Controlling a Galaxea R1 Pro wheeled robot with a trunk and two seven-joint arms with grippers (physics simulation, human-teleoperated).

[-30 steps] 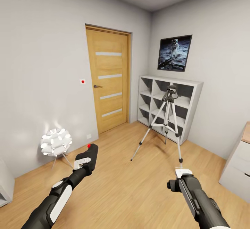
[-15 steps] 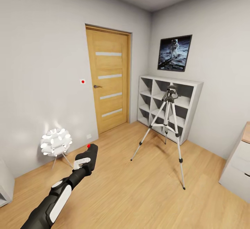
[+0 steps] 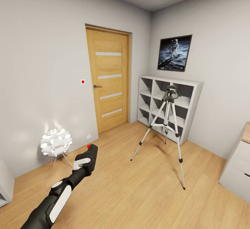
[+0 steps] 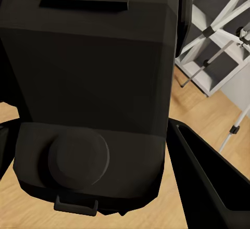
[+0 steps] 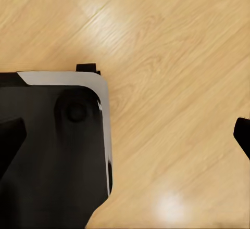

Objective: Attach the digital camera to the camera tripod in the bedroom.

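My left gripper (image 3: 86,163) is shut on the digital camera (image 3: 93,153), a small black box with a red button on top, held low at the left above the wood floor. In the left wrist view the camera (image 4: 88,83) sits close up between the fingers (image 4: 208,187). The camera tripod (image 3: 169,124) stands upright on its three silver legs, well ahead and to the right of the camera, in front of the grey cube shelf (image 3: 189,97). Its legs (image 4: 213,57) also appear in the left wrist view. My right gripper (image 5: 125,140) hangs open over the floor.
A closed wooden door (image 3: 109,79) is in the far wall. A glowing white ball lamp (image 3: 55,142) stands on the floor at the left. A white drawer unit (image 3: 238,173) sits at the right edge. The robot's black and white base (image 5: 52,151) lies below my right gripper.
The right arm, raised at the lower right a second ago, has dropped out of the head view. The left arm with the camera and the tripod have not moved.
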